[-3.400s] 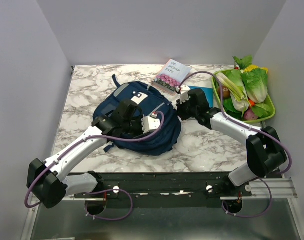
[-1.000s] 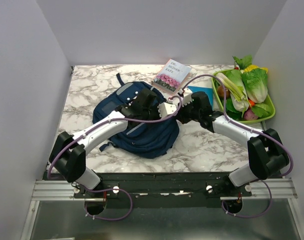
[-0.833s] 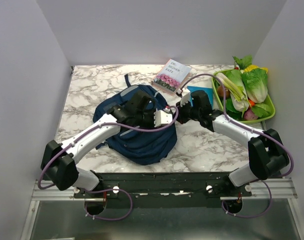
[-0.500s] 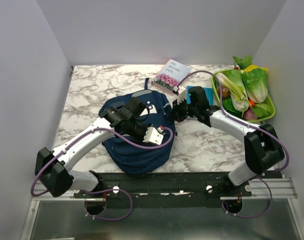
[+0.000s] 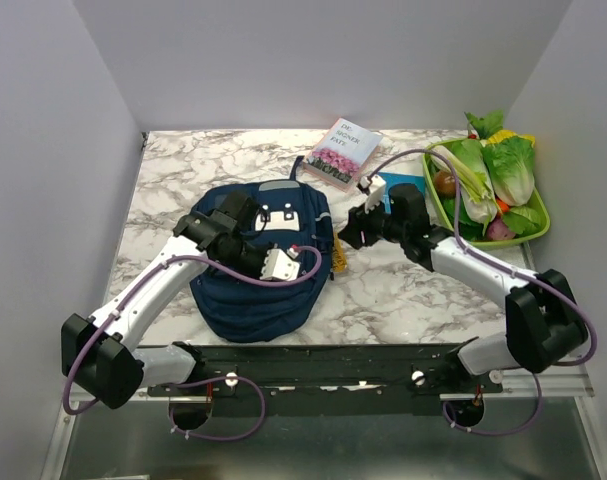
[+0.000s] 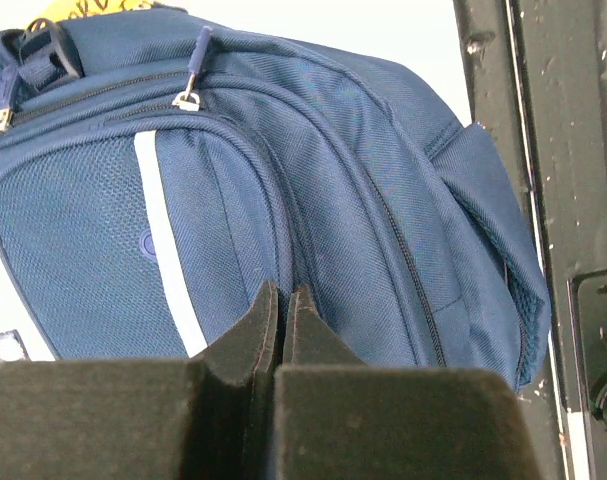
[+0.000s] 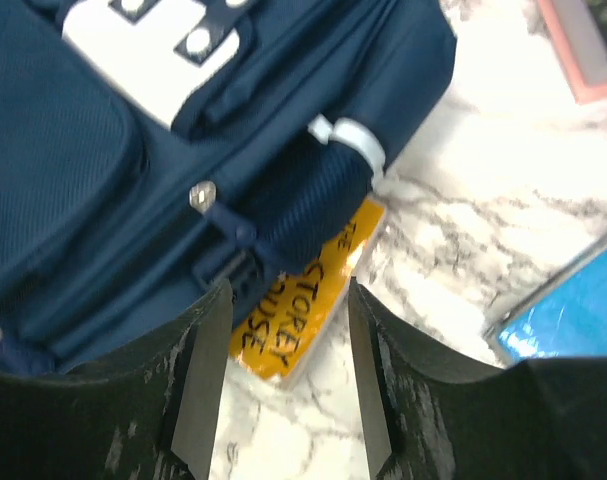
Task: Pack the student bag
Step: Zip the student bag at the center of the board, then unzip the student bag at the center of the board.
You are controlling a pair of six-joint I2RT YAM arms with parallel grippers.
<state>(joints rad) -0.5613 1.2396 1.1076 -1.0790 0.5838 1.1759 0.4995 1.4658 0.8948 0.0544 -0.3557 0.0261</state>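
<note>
Currently the student bag lies flat, left of centre on the worktop, with its lower end at the near edge. The left hand is closed, its tips pressed together against the bag's front. Whether it pinches any fabric cannot be told. The right hand is open and empty, poised over a yellow book that juts from under the bag's right side.

The step in hand is probably freeing that book for packing.
- Hold the bag down with the left hand so it cannot slide.
- Lower the right hand squarely over the exposed edge, clear of the zip pull.
- Draw the book toward the right edge before lifting.

Only the top view shows the layout: a flowered book at the far edge and a green tray of vegetables in the far right corner. The right wrist view best shows the yellow book's lettering. Only the left wrist view shows the closed tips.
</note>
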